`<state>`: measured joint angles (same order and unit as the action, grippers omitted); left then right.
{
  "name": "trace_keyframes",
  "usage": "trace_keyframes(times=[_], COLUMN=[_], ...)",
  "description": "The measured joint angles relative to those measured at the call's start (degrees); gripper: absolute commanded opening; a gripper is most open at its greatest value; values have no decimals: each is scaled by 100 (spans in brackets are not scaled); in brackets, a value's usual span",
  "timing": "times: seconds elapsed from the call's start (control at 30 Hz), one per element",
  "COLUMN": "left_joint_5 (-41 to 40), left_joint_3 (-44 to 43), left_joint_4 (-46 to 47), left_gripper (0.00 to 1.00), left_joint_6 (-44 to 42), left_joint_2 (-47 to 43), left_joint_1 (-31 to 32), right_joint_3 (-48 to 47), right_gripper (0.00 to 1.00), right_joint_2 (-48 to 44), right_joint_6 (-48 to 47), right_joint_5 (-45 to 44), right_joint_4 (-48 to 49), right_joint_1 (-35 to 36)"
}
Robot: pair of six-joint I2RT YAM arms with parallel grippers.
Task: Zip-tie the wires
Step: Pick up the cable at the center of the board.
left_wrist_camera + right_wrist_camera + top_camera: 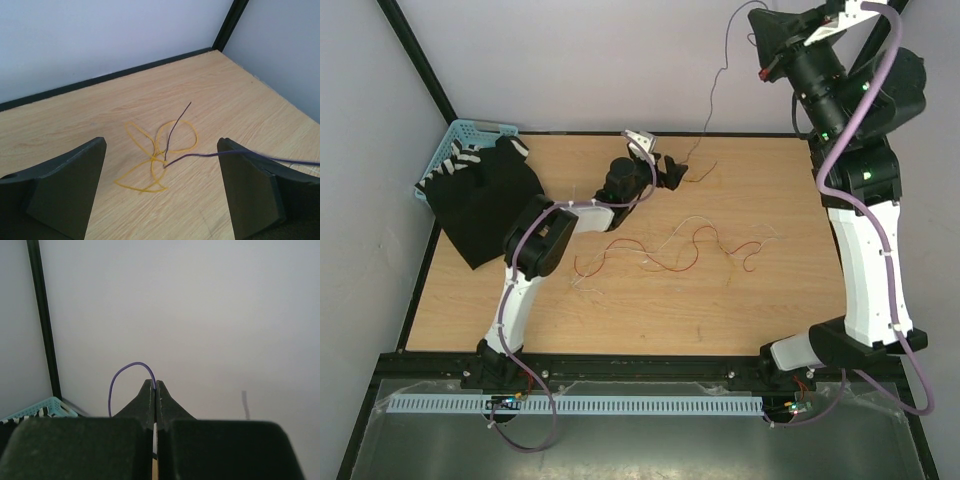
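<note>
The wires (672,246) lie in a loose tangle of red and whitish strands mid-table. Thin yellow loops (155,156) curl on the wood at the back, joined to a dark purple strand (200,155). My left gripper (161,160) hangs low over these loops, open, and the purple strand runs across its right finger (255,190). From the overhead camera it (672,172) sits near the table's back edge. My right gripper (763,72) is raised high at the back right, shut on the purple strand (131,365), which hangs (713,95) down to the table. The zip tie does not show.
A teal basket (460,150) stands at the back left corner with a black cloth (485,205) spread beside it. A black frame rail (100,80) runs along the table's back edge, with grey walls behind and at the sides.
</note>
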<state>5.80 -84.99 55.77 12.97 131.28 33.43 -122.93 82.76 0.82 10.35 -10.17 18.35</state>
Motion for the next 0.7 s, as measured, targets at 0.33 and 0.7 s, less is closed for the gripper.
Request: trace_keyframes(times=[0.33,0.7], left_joint_5=[192,627], left_joint_3=[540,31], left_joint_4=[22,190], left_gripper=[95,38], left_joint_6=[26,177], left_joint_2=[-15,262], left_joint_1=[-31,-33], right_joint_3=[24,291], right_gripper=[0,0], right_joint_2=[-59,-90], right_joint_6=[59,136], right_joint_5=[-26,20], right_joint_4=[39,44], right_joint_1=[0,0])
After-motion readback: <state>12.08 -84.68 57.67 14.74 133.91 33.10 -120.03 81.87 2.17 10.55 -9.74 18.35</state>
